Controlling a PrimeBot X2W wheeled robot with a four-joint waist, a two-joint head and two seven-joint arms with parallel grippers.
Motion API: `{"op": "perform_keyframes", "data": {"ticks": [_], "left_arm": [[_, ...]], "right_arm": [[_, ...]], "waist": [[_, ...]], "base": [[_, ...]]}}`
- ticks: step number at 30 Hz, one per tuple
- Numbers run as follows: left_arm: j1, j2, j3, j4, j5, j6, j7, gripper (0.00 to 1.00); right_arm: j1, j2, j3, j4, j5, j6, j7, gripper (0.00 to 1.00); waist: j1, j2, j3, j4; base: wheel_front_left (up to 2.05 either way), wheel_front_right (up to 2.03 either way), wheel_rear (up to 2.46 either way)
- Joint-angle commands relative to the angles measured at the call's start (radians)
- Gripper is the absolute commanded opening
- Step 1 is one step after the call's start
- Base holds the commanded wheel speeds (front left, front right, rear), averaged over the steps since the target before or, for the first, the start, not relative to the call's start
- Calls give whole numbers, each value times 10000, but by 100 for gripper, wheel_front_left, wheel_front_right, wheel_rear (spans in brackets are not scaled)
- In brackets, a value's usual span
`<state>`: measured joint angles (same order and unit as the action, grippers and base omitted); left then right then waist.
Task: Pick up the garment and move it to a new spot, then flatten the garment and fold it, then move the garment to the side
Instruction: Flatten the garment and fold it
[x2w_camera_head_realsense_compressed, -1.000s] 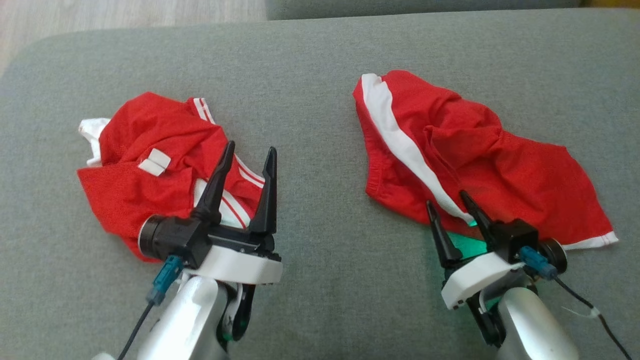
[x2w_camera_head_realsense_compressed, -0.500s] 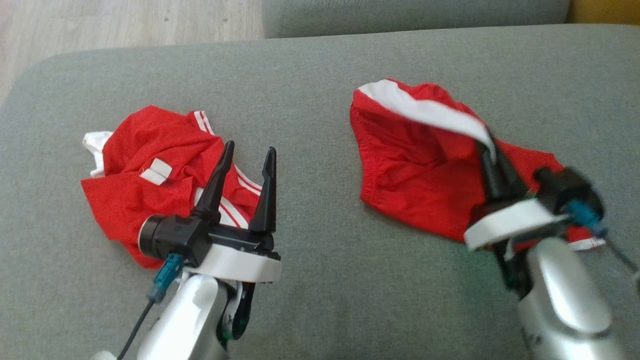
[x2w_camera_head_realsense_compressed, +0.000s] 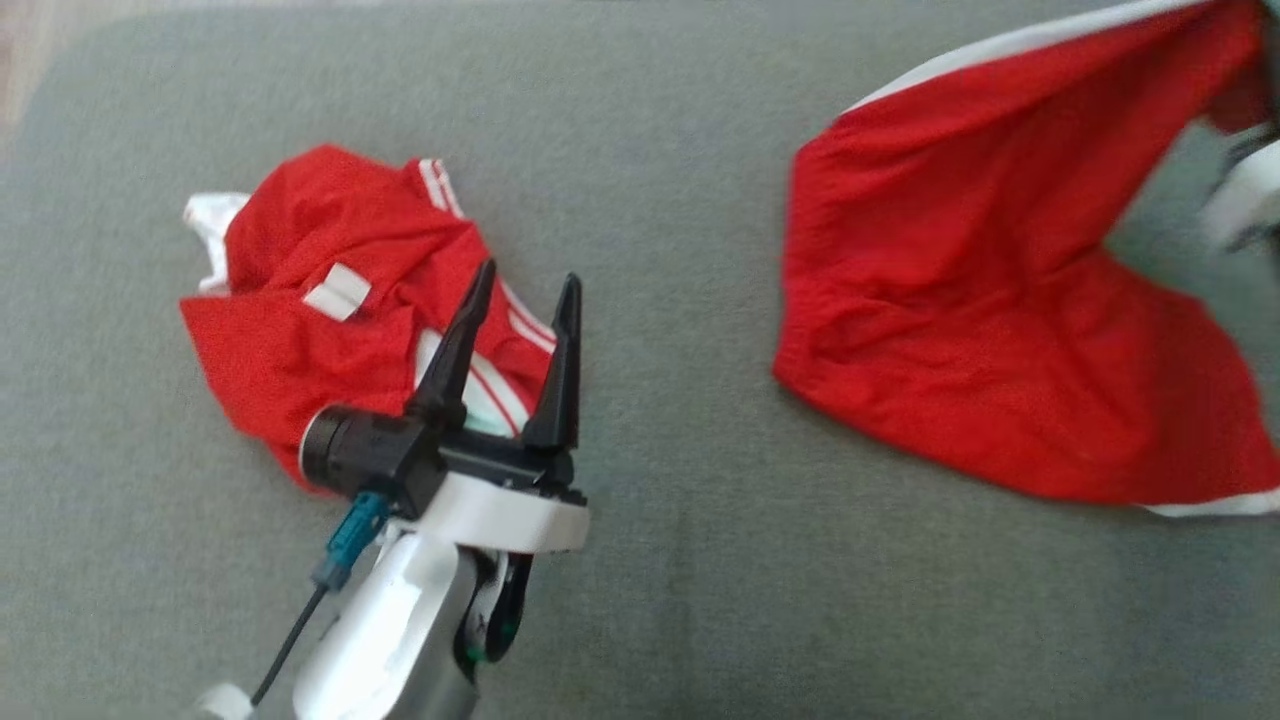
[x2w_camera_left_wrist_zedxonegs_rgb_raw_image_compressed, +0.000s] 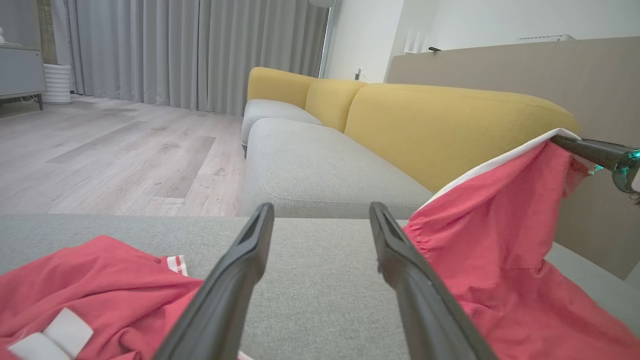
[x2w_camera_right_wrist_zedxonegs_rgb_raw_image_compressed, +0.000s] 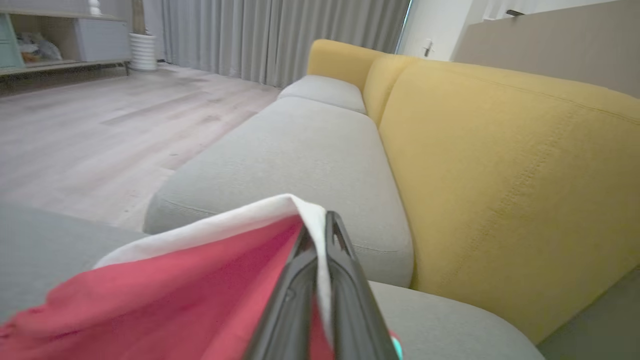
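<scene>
right gripper (x2w_camera_right_wrist_zedxonegs_rgb_raw_image_compressed: 320, 226) clamped shut on white trim (x2w_camera_right_wrist_zedxonegs_rgb_raw_image_compressed: 210, 225) of red shorts (x2w_camera_head_realsense_compressed: 980, 330): that corner up, rest draped on grey cushion (x2w_camera_head_realsense_compressed: 680, 580). left gripper (x2w_camera_head_realsense_compressed: 530, 278) spread wide, empty, by other red garment (x2w_camera_head_realsense_compressed: 300, 330). risk: thin edge pinch, cushion drag could pull the hem out

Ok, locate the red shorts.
The red shorts lie right in the head view on the grey cushion, one white-edged corner lifted by the right gripper.
</scene>
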<state>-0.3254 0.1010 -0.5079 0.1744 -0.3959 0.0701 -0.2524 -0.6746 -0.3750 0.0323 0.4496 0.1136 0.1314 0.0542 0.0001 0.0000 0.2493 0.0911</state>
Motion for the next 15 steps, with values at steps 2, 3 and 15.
{"op": "perform_keyframes", "data": {"ticks": [2,3,15], "left_arm": [[-570,-43,240,-357,84,-30,-92,100],[-628,-73,240,-367,87,-33,-92,100],[-972,-390,190,-457,136,-170,-93,100]], "right_arm": [[-788,-594,-166,170,140,-7,96,0],[-1058,-863,-271,464,110,-7,132,0],[-3460,-2471,-1980,3740,-1857,-7,-434,100]], "waist": [[-1,0,612,583],[-1,0,732,707],[-1,0,1504,1653]], "base": [[0,0,0],[0,0,0],[0,0,0]]}}
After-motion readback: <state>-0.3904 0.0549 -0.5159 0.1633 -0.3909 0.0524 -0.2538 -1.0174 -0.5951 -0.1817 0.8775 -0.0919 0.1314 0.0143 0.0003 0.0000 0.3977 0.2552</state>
